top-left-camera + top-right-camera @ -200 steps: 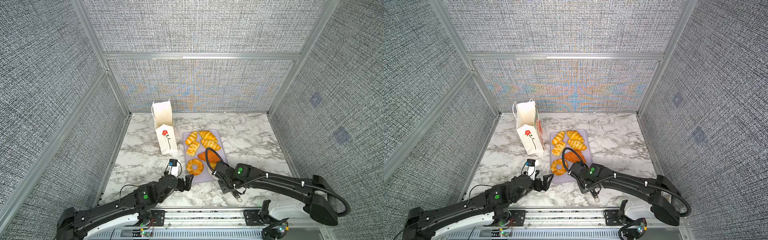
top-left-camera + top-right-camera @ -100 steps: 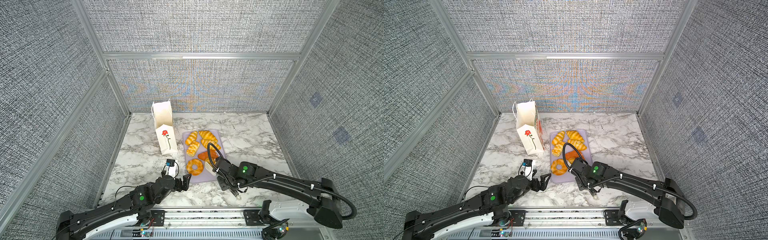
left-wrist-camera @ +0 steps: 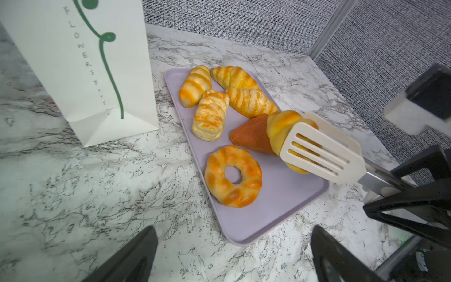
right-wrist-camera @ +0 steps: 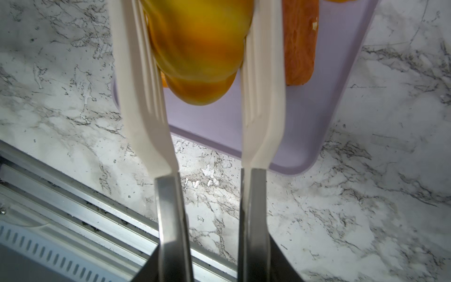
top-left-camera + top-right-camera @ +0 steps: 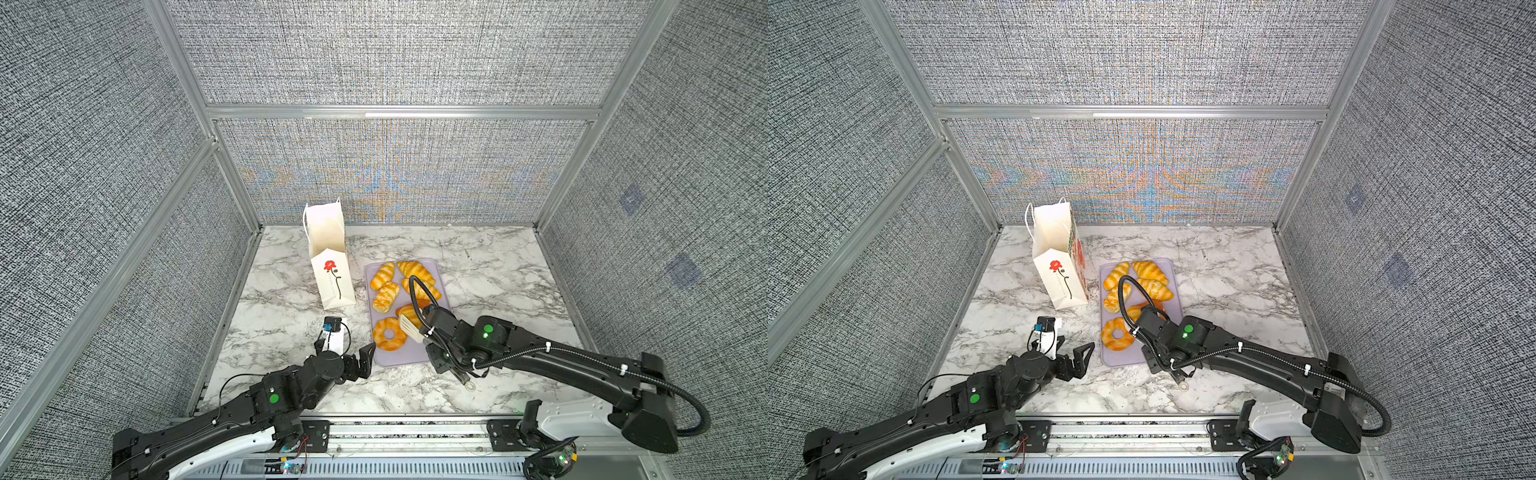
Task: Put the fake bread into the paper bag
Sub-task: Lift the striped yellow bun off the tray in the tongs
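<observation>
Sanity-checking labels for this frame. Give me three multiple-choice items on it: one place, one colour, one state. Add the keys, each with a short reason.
1. In the top views, where does the paper bag stand?
A. Left of the tray, upright on the marble table
B. On the tray
C. Right of the tray, lying flat

2. What colour is the tray?
A. Green
B. Lavender
C. Black

3. What is the right gripper doing?
A. Open and empty
B. Pulling a cord handle
C. Shut on tongs that pinch a golden roll

Key:
1 A: both top views show the bag upright just left of the tray, not touching it.
2 B: the tray's bare floor is pale purple in the left wrist view.
3 C: the right wrist view shows both white blades pressed against the roll.
</observation>
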